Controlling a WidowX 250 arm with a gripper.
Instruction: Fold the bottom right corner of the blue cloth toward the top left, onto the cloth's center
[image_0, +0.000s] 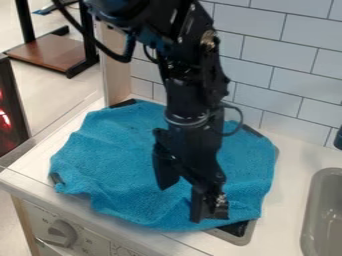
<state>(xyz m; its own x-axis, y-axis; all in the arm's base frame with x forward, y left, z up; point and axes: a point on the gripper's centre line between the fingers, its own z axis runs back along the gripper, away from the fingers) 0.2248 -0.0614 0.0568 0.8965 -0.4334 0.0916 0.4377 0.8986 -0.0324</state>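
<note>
open gripper over a spread blue cloth

from my end, the gripper (184, 204) looks open, its two fingers spread with blue showing between them. it hangs over the front part of the cloth (107, 155); i can't tell whether a tip touches the fabric. the cloth lies loose and rumpled at the left end of the worktop (287, 155), reaching close to the front edge.

for handling it well, i judge that a raised fold would give me a better bite than a flat stretch. i'd keep the fingers square to the fold, press only lightly, and close slowly so the fabric bunches between the pads. the likely trouble is pinching a single slippery layer, or snagging the hard black piece (237, 229) that pokes out at the cloth's front right. any lift should be gentle, since the fabric could drag on the corners beneath.

a grey metal rim (244, 237) shows beside that piece. the sink (325, 215) is set into the worktop to the right, white tiles (254, 55) rise along the back edge, and a knob (62, 233) sits on the front panel. beyond the left edge, a brown board (50, 52) sits on a black metal frame.
</note>
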